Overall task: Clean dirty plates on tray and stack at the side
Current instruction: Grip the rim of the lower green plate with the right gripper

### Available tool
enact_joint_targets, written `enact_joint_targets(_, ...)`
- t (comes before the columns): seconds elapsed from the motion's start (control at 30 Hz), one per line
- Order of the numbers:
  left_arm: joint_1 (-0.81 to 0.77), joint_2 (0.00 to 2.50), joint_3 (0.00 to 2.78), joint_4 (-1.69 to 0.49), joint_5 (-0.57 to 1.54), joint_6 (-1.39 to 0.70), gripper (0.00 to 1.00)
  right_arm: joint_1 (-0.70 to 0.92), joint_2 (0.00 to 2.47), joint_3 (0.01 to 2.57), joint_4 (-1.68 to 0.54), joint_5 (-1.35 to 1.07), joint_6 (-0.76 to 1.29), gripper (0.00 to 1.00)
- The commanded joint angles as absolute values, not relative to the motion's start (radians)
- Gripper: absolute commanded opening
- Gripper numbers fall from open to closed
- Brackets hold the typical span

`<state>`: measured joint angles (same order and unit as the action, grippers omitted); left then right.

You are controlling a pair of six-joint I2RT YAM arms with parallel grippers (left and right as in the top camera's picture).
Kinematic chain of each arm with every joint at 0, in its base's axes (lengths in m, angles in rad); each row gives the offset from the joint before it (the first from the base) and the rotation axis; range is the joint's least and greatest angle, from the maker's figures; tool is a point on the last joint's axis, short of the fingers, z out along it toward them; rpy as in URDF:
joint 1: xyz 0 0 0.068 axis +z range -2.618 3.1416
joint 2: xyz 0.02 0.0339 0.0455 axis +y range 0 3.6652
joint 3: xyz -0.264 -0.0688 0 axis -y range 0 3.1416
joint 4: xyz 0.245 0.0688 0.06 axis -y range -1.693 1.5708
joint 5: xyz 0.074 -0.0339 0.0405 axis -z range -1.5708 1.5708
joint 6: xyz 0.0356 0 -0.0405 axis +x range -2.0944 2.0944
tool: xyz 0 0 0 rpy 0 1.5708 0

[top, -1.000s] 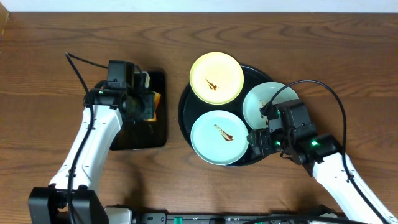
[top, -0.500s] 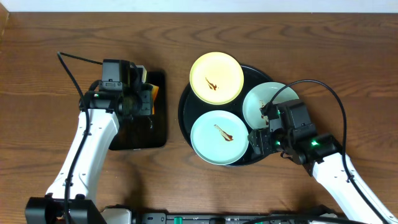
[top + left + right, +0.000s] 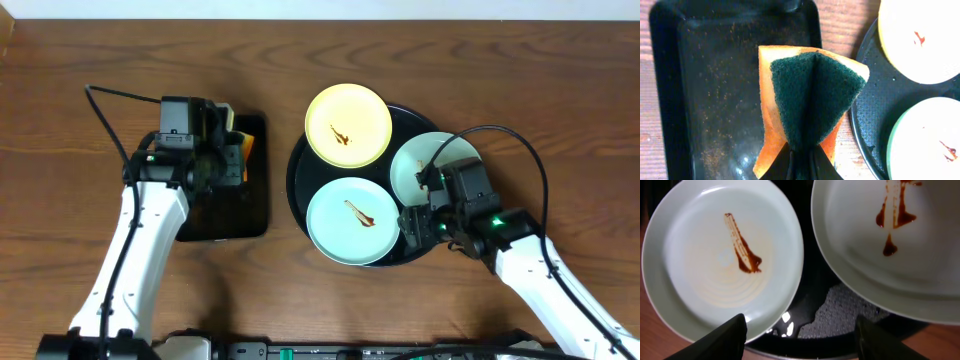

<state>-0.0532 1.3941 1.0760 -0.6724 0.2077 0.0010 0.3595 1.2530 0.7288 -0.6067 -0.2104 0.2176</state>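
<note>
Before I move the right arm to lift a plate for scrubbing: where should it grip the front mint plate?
Probably the thin rim on the side nearest the right gripper, coming in low from the robot's right. The front mint plate lies flat on the round black tray, so only its edge offers a bite, and the open gripper hangs beside it.

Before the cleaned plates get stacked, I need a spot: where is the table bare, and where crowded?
Bare wood lies far right of the round tray, and in front between the left arm and right arm. Only a narrow strip separates it from the rectangular tray. The round tray is crowded: three plates fill it.
</note>
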Motion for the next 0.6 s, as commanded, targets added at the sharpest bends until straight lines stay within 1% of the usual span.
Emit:
enact_joint_targets(0.0, -0.052, 1.364, 1.096, -0.676, 0.218, 0.015, 0.07, 0.368, 1.273, 0.744, -0.586, -0.214, 0.259, 0.67)
enact_joint_targets(0.37, -0.052, 1.364, 1.096, -0.701, 0.226, 0.015, 0.08, 0.375, 1.424, 0.744, -0.571, -0.215, 0.337, 0.6)
enact_joint_targets(0.57, -0.052, 1.364, 1.096, -0.702, 0.226, 0.014, 0.07, 0.421, 1.507, 0.744, -0.514, -0.26, 0.356, 0.59)
